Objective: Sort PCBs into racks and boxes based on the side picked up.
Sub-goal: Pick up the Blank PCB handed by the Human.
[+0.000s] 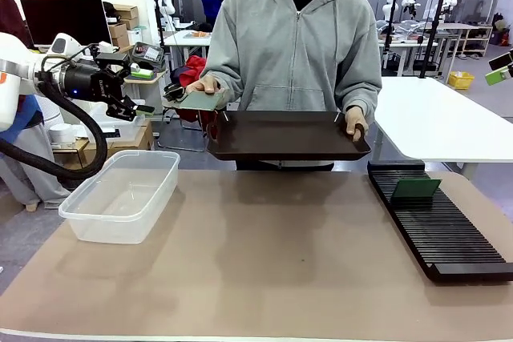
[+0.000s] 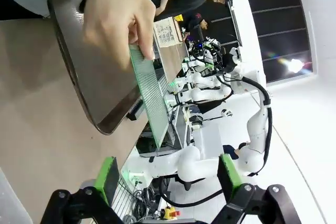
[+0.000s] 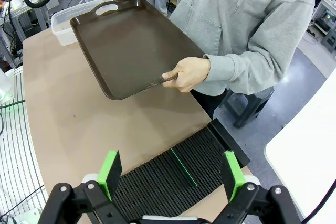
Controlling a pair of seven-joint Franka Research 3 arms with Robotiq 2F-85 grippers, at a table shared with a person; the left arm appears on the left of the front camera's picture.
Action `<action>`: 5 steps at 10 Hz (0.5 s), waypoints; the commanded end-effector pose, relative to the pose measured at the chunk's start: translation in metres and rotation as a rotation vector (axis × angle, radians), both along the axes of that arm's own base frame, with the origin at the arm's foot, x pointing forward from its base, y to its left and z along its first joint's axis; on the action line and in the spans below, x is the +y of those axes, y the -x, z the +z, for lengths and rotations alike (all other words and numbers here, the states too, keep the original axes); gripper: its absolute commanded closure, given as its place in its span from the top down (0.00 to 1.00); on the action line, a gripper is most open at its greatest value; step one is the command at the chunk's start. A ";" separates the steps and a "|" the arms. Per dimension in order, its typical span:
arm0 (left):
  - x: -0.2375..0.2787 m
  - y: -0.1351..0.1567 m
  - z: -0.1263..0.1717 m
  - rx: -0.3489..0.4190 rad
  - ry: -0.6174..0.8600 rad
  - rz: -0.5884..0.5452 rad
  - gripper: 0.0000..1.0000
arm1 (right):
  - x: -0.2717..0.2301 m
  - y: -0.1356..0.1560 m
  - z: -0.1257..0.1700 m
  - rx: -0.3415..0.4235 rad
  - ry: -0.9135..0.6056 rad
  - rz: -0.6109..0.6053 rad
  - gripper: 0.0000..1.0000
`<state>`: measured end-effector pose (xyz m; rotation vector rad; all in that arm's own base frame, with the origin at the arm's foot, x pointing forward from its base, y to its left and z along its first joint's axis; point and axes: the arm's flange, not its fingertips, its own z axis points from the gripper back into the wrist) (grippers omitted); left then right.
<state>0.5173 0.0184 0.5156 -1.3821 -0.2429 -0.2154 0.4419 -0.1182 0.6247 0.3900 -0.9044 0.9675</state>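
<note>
Offering a thin green PCB [image 2: 152,98], a person's hand [image 2: 113,19] faces the open left gripper [image 2: 165,174]. It looks light, stiff and fragile, so pinch its free edge. The right gripper [image 3: 170,174] is open too.

Person [image 1: 292,46] holds dark brown tray [image 1: 280,135] above tan table [image 1: 264,262].

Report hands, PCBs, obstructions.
Left hand, right hand open, empty. One PCB held out by person toward left hand; other PCB slotted in rack. Person's tray over far edge.
</note>
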 end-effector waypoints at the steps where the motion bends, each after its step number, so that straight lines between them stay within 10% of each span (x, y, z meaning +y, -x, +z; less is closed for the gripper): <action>1: -0.002 0.001 -0.001 -0.012 -0.005 -0.004 1.00 | 0.001 0.000 -0.001 0.004 0.005 -0.005 1.00; 4: -0.001 0.000 0.000 -0.001 -0.001 -0.002 1.00 | 0.001 0.000 -0.001 0.004 0.005 -0.005 1.00; 5: -0.003 -0.009 0.000 0.113 0.120 -0.016 1.00 | 0.001 0.000 -0.001 0.004 0.005 -0.005 1.00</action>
